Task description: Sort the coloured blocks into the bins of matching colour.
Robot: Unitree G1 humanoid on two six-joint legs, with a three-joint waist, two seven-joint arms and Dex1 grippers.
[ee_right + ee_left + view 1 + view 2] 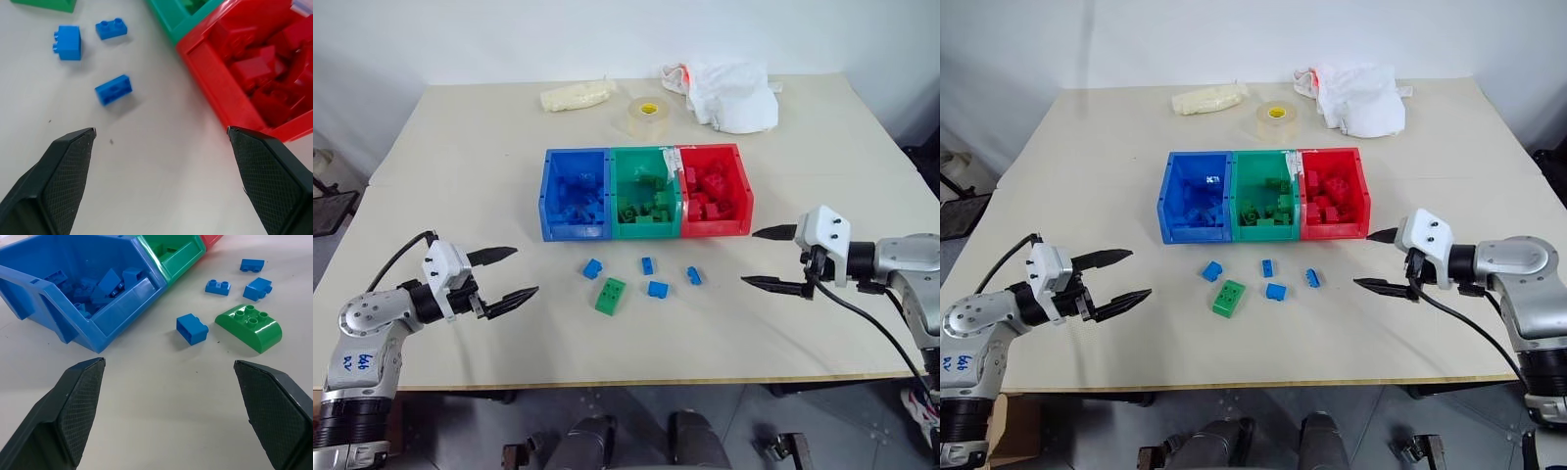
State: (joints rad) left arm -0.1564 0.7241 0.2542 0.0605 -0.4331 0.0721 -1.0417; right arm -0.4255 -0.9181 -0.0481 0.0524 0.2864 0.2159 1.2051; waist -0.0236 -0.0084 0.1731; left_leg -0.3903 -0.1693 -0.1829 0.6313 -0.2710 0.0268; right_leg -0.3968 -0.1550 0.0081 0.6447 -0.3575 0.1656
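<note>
Three joined bins stand mid-table: blue (546, 201), green (644, 230) and red (744, 201), each holding bricks of its own colour. In front of them on the table lie several small blue blocks (592, 267) (647, 264) (657, 289) (694, 276) and a larger green block (610, 296). My left gripper (516, 274) hovers open to the left of the blocks, pointing toward them. To their right my right gripper (751, 258) is open too, near the red bin's front corner. Nothing sits between either pair of fingers.
Toward the table's far edge lie a clear tape roll (640, 116), a pale yellowish bag (576, 95) and a white cloth with red trim (729, 93). The table's front edge (626, 380) runs just below both grippers.
</note>
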